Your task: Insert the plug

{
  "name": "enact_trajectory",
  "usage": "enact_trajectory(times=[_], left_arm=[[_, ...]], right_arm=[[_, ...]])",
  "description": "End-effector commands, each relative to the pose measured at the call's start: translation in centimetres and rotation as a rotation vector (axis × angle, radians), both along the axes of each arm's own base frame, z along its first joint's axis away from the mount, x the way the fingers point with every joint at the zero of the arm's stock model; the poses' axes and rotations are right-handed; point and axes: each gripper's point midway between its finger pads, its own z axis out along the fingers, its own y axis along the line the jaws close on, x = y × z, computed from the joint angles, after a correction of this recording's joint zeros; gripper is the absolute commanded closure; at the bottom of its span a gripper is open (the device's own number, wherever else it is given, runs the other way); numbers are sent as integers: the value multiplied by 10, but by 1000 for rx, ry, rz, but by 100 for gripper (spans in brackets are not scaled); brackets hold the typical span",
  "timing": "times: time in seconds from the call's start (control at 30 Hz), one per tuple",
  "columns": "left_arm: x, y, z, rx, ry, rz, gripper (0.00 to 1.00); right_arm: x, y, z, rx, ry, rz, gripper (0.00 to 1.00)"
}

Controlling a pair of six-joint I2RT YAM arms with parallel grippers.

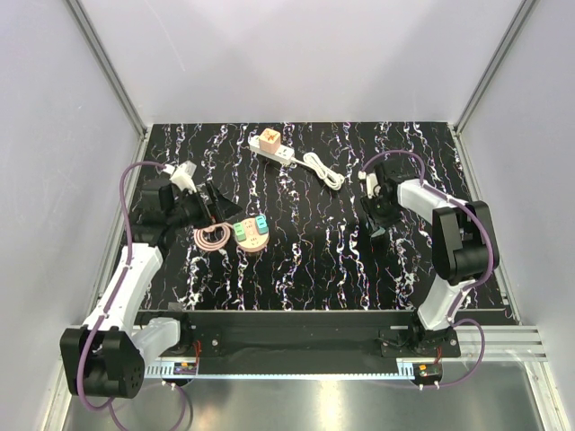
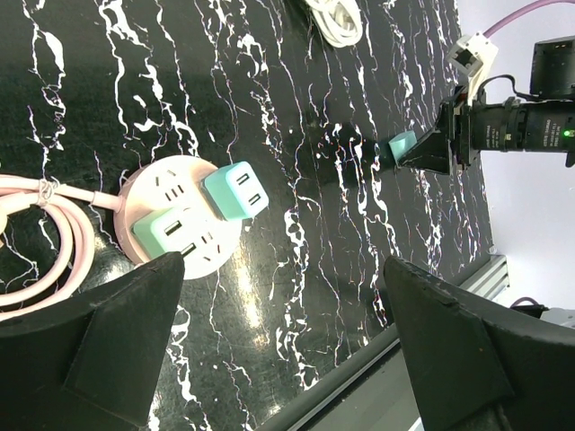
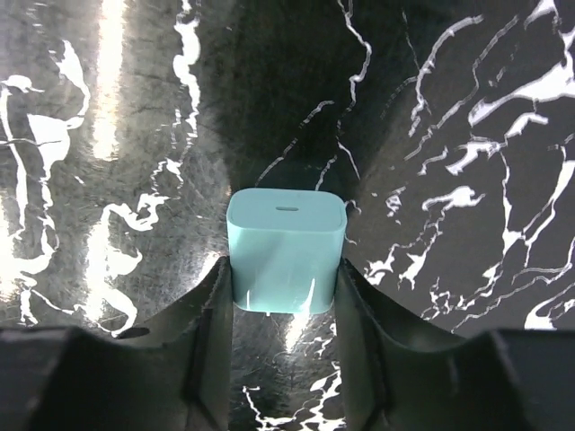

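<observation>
A round pink-and-white socket hub (image 1: 251,235) lies left of centre with two teal plugs (image 2: 235,190) set in its top. It also shows in the left wrist view (image 2: 180,211). My right gripper (image 3: 286,274) is shut on a third teal plug (image 3: 286,251), gripped by its sides just above the black marbled table. In the top view the right gripper (image 1: 377,224) is well to the right of the hub. The left wrist view shows that held plug (image 2: 400,148) too. My left gripper (image 2: 283,332) is open and empty, beside the hub (image 1: 214,211).
A coiled pink cord (image 1: 212,237) lies left of the hub. A white power strip (image 1: 271,146) with an orange plug and a coiled white cable (image 1: 323,169) lie at the back. The table's front edge (image 1: 296,310) runs near the arm bases.
</observation>
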Motion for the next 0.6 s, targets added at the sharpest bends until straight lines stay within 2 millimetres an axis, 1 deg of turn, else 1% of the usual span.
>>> enact_trajectory(times=[0.0, 0.03, 0.07, 0.1, 0.13, 0.2, 0.23, 0.27, 0.33, 0.37, 0.4, 0.43, 0.47, 0.5, 0.53, 0.57], left_arm=[[5, -10, 12, -24, -43, -51, 4], [2, -14, 12, -24, -38, -71, 4], [3, -18, 17, -26, -42, -87, 4], [-2, -28, 20, -35, -33, -128, 4], [-6, -32, 20, -35, -18, -151, 4], [-7, -44, 33, -40, -24, -195, 4], [-13, -55, 36, -43, -12, -236, 4], [-13, -61, 44, -50, -19, -255, 4], [-18, -74, 52, -59, -26, -299, 7], [-16, -79, 58, -60, -38, -312, 9], [-19, -85, 59, -60, -34, -333, 12], [-19, -88, 65, -62, -44, -342, 14], [-18, -92, 63, -61, -33, -351, 15], [-20, -96, 62, -61, -25, -364, 19], [-21, -98, 62, -63, -10, -369, 20], [-20, -100, 58, -64, 12, -372, 21]], right_arm=[[20, 16, 31, 79, -117, 39, 96], [23, 23, 48, 108, -167, 57, 100], [28, 31, 58, 137, -211, 73, 100], [28, 44, 69, 186, -239, 104, 100], [26, 61, 87, 222, -297, 155, 100], [22, 90, 102, 281, -377, 238, 100], [17, 104, 116, 301, -423, 281, 100], [5, 131, 120, 327, -452, 364, 100], [-8, 154, 129, 352, -485, 442, 100], [-19, 176, 133, 377, -505, 503, 100], [-22, 183, 139, 387, -526, 506, 100], [-26, 192, 142, 404, -537, 519, 100], [-31, 206, 148, 431, -554, 544, 100], [-37, 215, 151, 450, -555, 552, 100], [-40, 221, 155, 460, -564, 563, 100], [-41, 227, 160, 469, -582, 569, 100]])
